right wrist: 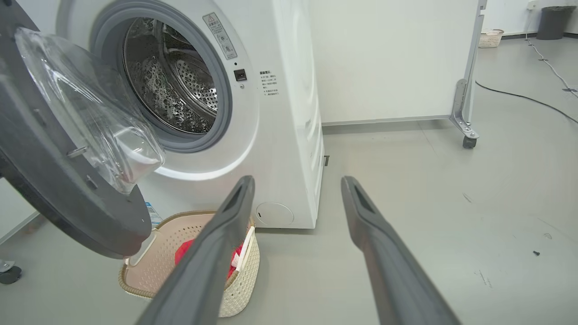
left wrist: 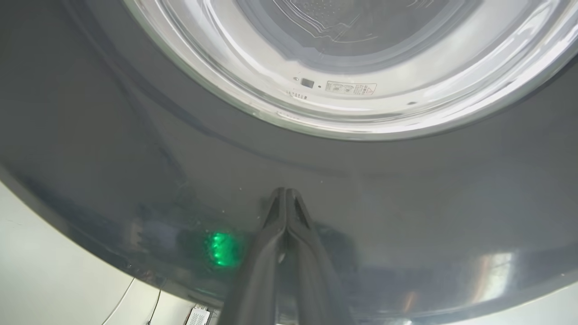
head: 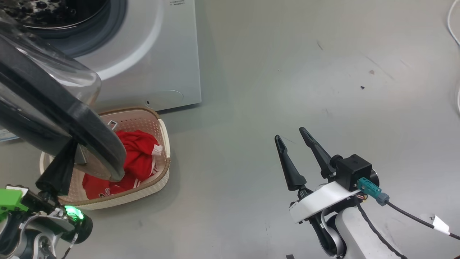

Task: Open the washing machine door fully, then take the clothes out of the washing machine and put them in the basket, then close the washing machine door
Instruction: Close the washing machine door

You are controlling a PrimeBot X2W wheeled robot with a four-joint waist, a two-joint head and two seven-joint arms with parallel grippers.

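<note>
The washing machine (head: 158, 54) (right wrist: 289, 135) stands with its door (head: 54, 108) (right wrist: 54, 180) swung partly out on the left, and the steel drum (right wrist: 176, 85) looks bare. My left gripper (head: 72, 145) (left wrist: 285, 192) is shut and holds nothing. Its tips rest against the outer dark rim of the door (left wrist: 135, 158), below the glass bowl. The basket (head: 163, 172) (right wrist: 246, 282) sits on the floor under the door with the red clothes (head: 138, 154) (right wrist: 182, 253) inside. My right gripper (head: 294, 138) (right wrist: 298, 180) hangs open over the floor to the right of the basket.
A white panel on casters (right wrist: 465, 131) stands right of the machine, and a dark cable (right wrist: 519, 95) runs across the floor behind it. Far back are another basket (right wrist: 490, 38) and a dark bin (right wrist: 553, 20). Grey floor spreads wide to the right.
</note>
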